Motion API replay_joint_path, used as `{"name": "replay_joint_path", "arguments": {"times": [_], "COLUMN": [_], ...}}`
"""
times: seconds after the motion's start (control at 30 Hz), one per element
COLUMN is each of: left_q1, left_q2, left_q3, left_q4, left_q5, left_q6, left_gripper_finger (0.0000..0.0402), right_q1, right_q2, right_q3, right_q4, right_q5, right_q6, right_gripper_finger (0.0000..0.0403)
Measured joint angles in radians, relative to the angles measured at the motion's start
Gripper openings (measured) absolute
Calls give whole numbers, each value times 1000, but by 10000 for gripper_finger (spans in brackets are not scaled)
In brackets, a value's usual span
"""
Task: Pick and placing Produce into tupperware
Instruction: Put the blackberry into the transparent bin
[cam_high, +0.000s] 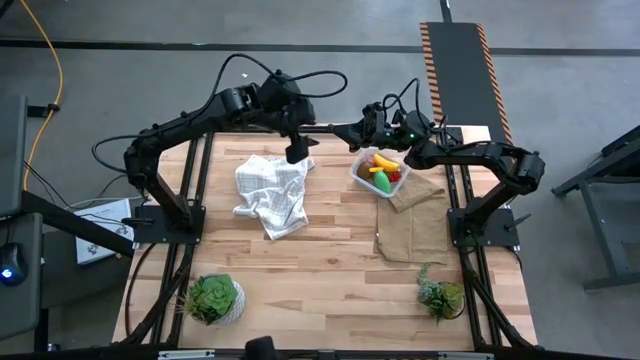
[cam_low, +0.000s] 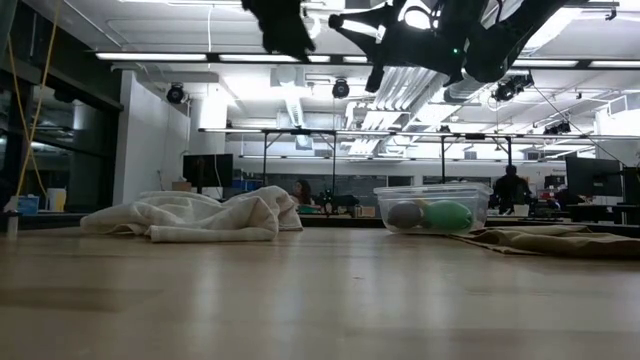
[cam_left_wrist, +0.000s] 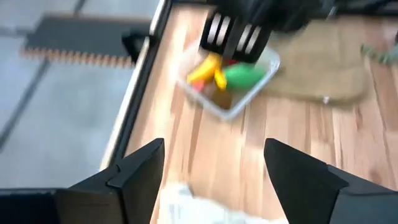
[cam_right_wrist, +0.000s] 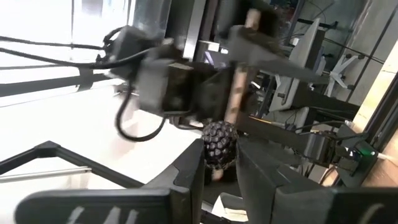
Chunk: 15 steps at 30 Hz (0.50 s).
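Observation:
The clear tupperware (cam_high: 380, 172) stands at the back right, partly on a brown cloth (cam_high: 412, 225). In it lie a yellow banana (cam_left_wrist: 205, 67), a green oval (cam_left_wrist: 244, 74), a brown ball (cam_low: 405, 214) and something red. My right gripper (cam_high: 342, 129) hangs high, just left of the tupperware, shut on a dark bumpy berry (cam_right_wrist: 219, 140). My left gripper (cam_high: 297, 151) hangs open over the far edge of the white checked cloth (cam_high: 272, 190) with nothing between its fingers (cam_left_wrist: 144, 171). My right gripper pinches the dark berry by its two sides (cam_right_wrist: 211, 152) between its two fingers. The berry sticks out past the fingertips. It is lifted well clear of the table, and the fingers point toward the table's left side.
The checked cloth lies crumpled at centre left. Two small potted plants (cam_high: 213, 298) (cam_high: 440, 296) stand near the front edge. Bare wood (cam_high: 330, 270) lies between them. The two grippers hang close together above the table's far middle.

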<state>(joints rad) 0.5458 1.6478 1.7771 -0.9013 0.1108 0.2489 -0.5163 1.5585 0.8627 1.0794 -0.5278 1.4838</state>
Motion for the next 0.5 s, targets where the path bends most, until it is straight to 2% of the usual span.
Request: {"name": "replay_joint_path", "arguments": {"times": [0.3,0.5], "left_q1": [71,77], "left_q2": [0,0], "left_q3": [0,0], "left_q4": [-205,-325], "left_q5": [0,2], "left_q6": [-126,-126], "left_gripper_finger": [229,198], "right_q1": [-36,-70], "right_q2": [0,-26], "right_q3": [0,0], "right_q4": [-9,-120], "right_q5": [-1,-49], "right_q6": [4,-30], "right_gripper_finger": [70,70]}}
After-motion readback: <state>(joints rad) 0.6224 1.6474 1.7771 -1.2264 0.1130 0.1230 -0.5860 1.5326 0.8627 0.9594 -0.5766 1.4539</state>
